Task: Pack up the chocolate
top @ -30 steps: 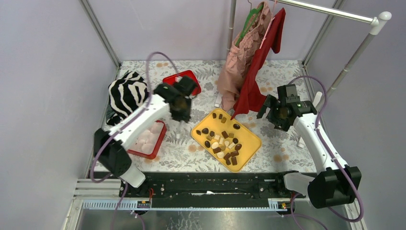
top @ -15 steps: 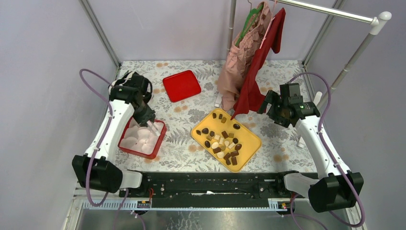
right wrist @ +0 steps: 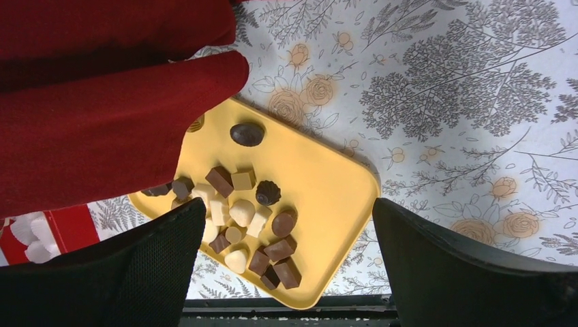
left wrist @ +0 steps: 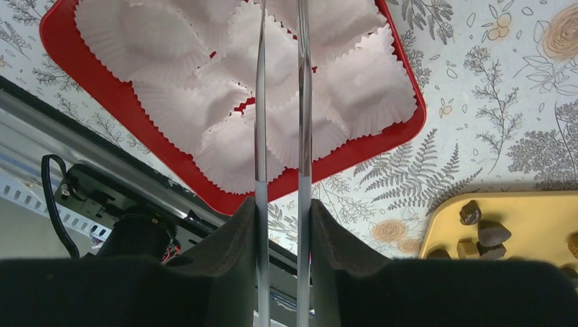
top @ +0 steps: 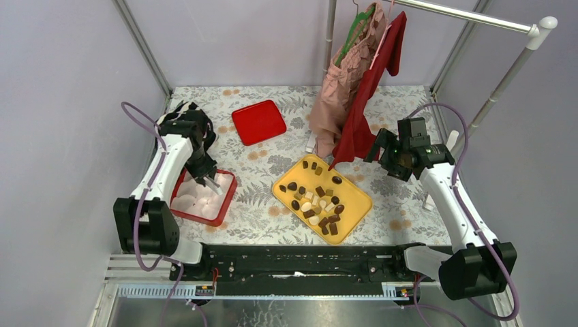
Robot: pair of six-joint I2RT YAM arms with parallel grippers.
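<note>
Several chocolates (top: 319, 201), dark brown, tan and cream-white, lie loose on a yellow tray (top: 358, 197) at mid-table; the right wrist view shows the chocolates (right wrist: 252, 204) on that tray (right wrist: 327, 184). My left gripper (top: 203, 169) is shut on thin clear plastic tongs (top: 213, 180). The tongs (left wrist: 261, 102) reach out from the left gripper (left wrist: 281, 204) over a red box (left wrist: 371, 144) filled with white paper cups (left wrist: 232, 68); nothing shows between their prongs. My right gripper (top: 395, 160) hangs open and empty above the table right of the tray, its fingers framing the chocolates around the right gripper's (right wrist: 286, 266) gap.
The red box (top: 225, 201) sits left of the tray. A red lid (top: 258, 121) lies behind it. Pink and red garments (top: 354, 88) hang from a rail at the back, and the red one (right wrist: 102, 102) drapes over the tray's far corner.
My left arm has swung from mid-table to the left and lowered the tongs over the red box. The right arm has barely shifted.
</note>
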